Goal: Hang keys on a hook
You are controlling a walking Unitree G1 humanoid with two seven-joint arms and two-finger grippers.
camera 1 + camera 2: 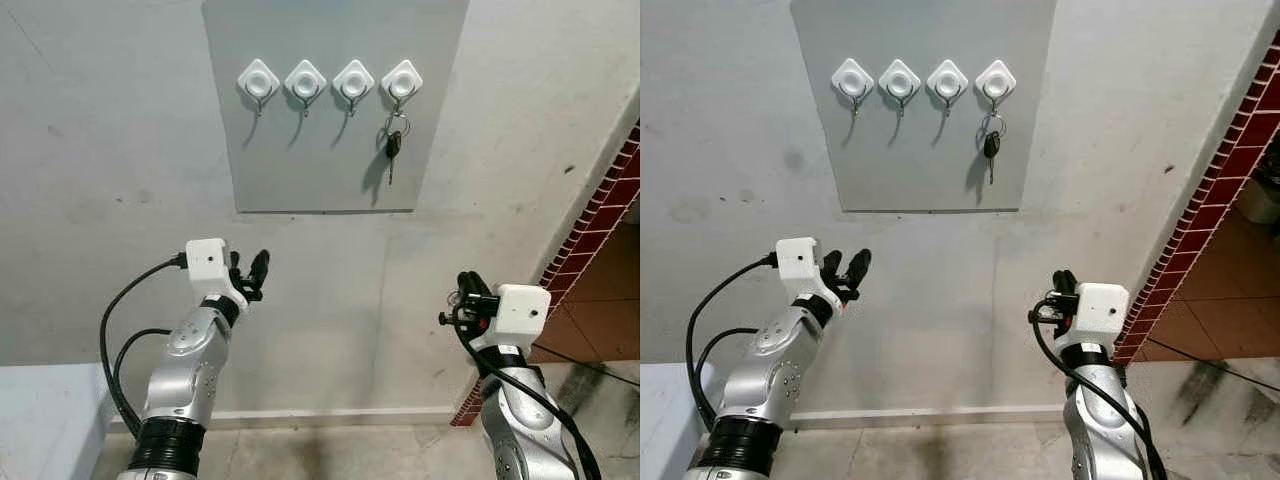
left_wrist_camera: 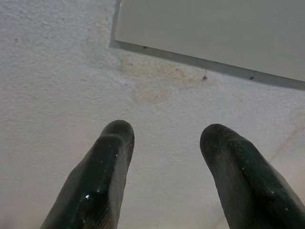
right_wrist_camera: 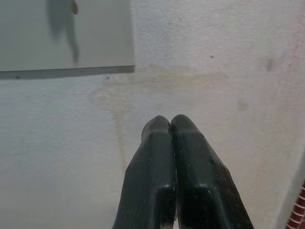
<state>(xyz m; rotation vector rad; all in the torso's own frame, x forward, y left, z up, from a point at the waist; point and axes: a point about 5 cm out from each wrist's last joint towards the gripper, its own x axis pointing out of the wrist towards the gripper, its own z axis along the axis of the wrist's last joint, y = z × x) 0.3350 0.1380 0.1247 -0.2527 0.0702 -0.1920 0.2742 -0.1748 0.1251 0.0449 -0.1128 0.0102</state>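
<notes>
- Head views: keys (image 1: 394, 143) are hanging off the rightmost hook (image 1: 401, 80), last of four white hooks on the grey panel (image 1: 300, 170). The other three hooks are sitting bare. Looks like the hang is only partly done.
- Left gripper (image 1: 248, 272) is sitting low on the left, below the panel's bottom edge, fingers spread and holding nothing. Well apart from the keys, which are up and to its right.
- Right gripper (image 1: 468, 291) is sitting low on the right, also below the panel, fingers pressed together, a key ring between them. The hung keys are above it and slightly to its left, well clear.
- Left wrist view: two black fingers (image 2: 95, 181) are pointing at bare plaster wall, clear gap between them. Panel's lower edge (image 2: 200, 62) is showing beyond the tips.
- Right wrist view: fingers (image 3: 152, 181) are touching along their length, a key ring pinched low between them. Panel corner and a dark shadow on it are showing further up the wall.
- Risk, my read: either arm swinging up near the panel could be clipping the ring and knocking the keys off the hook. The hook looks shallow, so a light bump might do it. Wall is also close ahead, so reaching forward could be jamming fingertips into plaster.
</notes>
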